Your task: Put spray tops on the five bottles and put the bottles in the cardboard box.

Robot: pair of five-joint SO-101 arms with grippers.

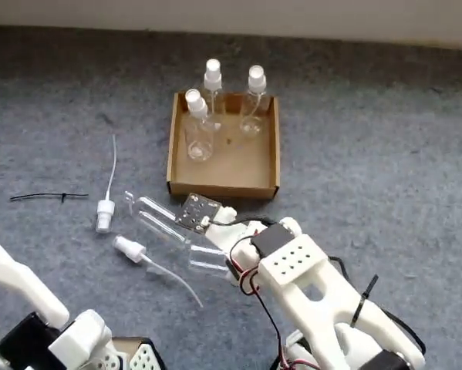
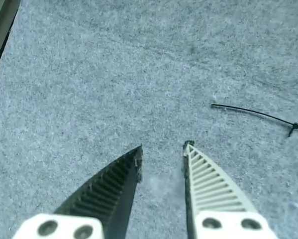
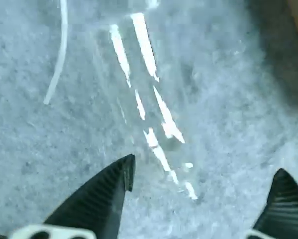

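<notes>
While three capped bottles (image 1: 200, 127) stand in the cardboard box (image 1: 171, 142), the right gripper (image 3: 206, 167) hangs wide open over seemingly an uncapped bottle (image 3: 149, 99), which it must next close on.

Box (image 1: 170, 146): brown cardboard. Bottles (image 1: 200, 139): clear, white tops. Loose spray tops (image 1: 105, 214): white. Carpet (image 1: 369, 154): grey, finely speckled. Cable tie (image 1: 49, 197): black. Arm (image 1: 308, 285): white.

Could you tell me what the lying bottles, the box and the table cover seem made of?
Lying bottles: clear glossy plastic, perhaps glass; the grey shows through and glints run along them. Box: matte brown cardboard, thin flat walls. Table cover: grey felt or carpet, fuzzy, mottled, dull.
</notes>
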